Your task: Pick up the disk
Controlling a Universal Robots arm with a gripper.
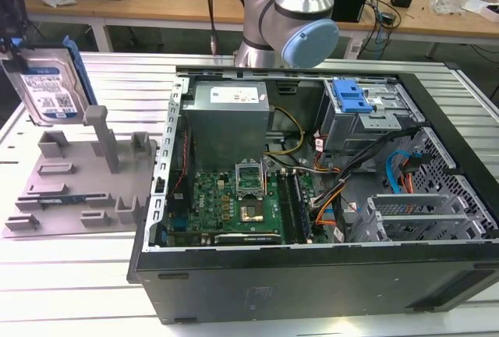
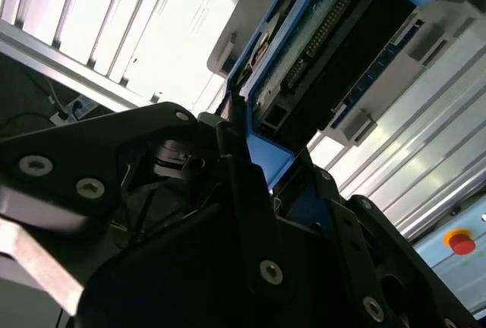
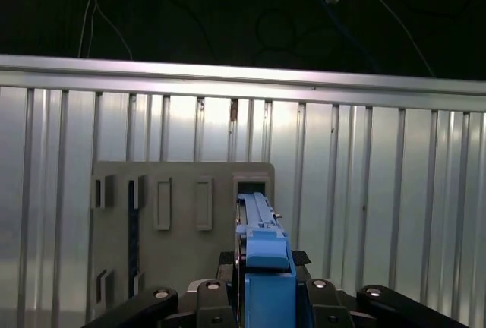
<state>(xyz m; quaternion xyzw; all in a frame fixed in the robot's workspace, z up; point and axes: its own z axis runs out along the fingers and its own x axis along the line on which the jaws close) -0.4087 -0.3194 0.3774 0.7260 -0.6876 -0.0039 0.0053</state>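
Disk (image 1: pixel 48 91), held upright above grey fixture tray (image 1: pixel 78 189) in exterior view: white-and-blue label with rows of print and barcode-like blocks, characters too small to read; power supply (image 1: pixel 230 111) inside open computer case (image 1: pixel 312 274): white sticker on top face, print not legible; motherboard (image 1: pixel 234 204): no readable markings; red button (image 2: pixel 462 242) on blue surface in second wrist view: no legible lettering; first wrist view: no text, numbers or signs readable.
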